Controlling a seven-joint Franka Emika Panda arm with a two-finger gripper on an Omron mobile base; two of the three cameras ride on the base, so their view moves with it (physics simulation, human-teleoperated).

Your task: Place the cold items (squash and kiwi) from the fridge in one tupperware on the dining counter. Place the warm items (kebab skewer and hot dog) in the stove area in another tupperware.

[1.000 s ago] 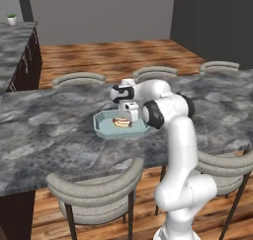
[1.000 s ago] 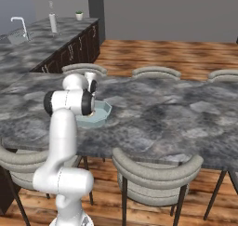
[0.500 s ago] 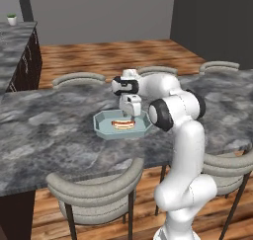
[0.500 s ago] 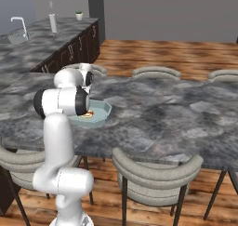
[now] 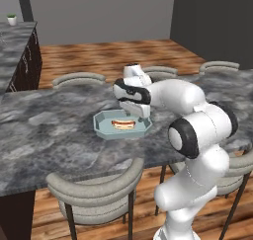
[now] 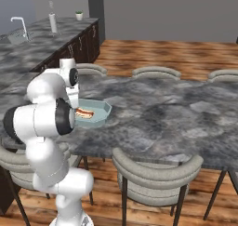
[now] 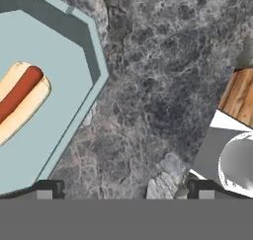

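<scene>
**Hot dog lying in the tupperware, jaws standing wide and empty**

Resting flat inside the pale blue-green octagonal tupperware on the dark marbled surface: the hot dog, a red sausage in a tan bun, lying near the middle of the tray floor. Seen again from the right base camera as the hot dog in the tupperware, partly hidden behind the white arm.

Hanging above the tray's right-hand edge in the left base view: the gripper, pointing down, touching neither the hot dog nor the rim as far as can be told. Jaws standing wide apart, gripping nothing; in the hand view showing as two small dark fingertips far apart at the bottom, with bare marbled surface between them. Sitting off to the left in that view: the hot dog and the tupperware wall, with one fingertip over the tray's corner and the other over the surface beside it.

Standing tucked along both long sides of the surface: grey curved-back chairs. Stretching beyond: wooden floor.
</scene>
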